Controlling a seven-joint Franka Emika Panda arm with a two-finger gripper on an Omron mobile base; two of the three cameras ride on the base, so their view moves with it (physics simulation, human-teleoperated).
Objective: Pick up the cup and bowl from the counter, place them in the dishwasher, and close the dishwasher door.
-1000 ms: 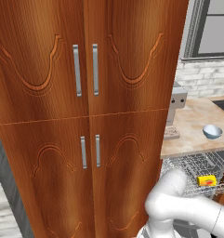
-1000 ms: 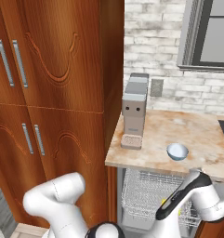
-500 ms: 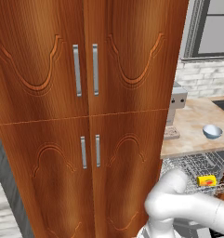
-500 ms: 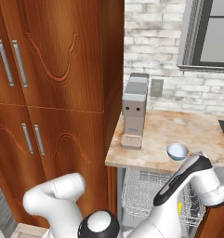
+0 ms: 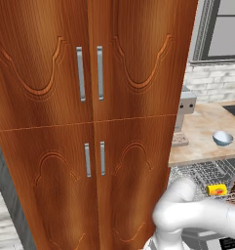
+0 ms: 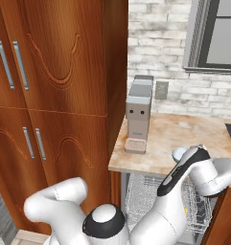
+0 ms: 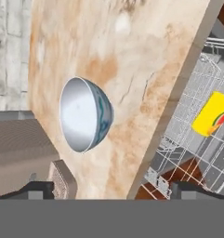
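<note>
A simulated kitchen seen from a mobile robot's cameras. In the left base view, a tall brown wooden cabinet (image 5: 94,122) with steel handles takes up most of the frame. At the right edge, the pale blue-grey bowl (image 5: 222,138) sits on the beige marbled counter (image 5: 202,132). Below it, at lower right, the yellow cup (image 5: 216,189) already lies in the silver wire rack of the open dishwasher (image 5: 199,173). So the cup half of the job looks done, and the bowl is still to be picked up.

In the right base view, the white arm rises from the lower left and reaches to the right of centre. Over the last second its dark forearm has climbed from in front of the rack up to the counter edge, so that it now covers most of the bowl (image 6: 178,154). A grey boxy coffee machine (image 6: 138,114) stands on the counter at centre, against a pale brick wall.

The hand view is rolled sideways. The bowl (image 7: 85,114) lies left of centre on the counter, and the cup (image 7: 214,114) is at the right in the rack. The gripper (image 7: 108,189) shows two dark fingertips set wide apart at the bottom, holding nothing. It appears to be lining up on the bowl. The door remains to be closed.
</note>
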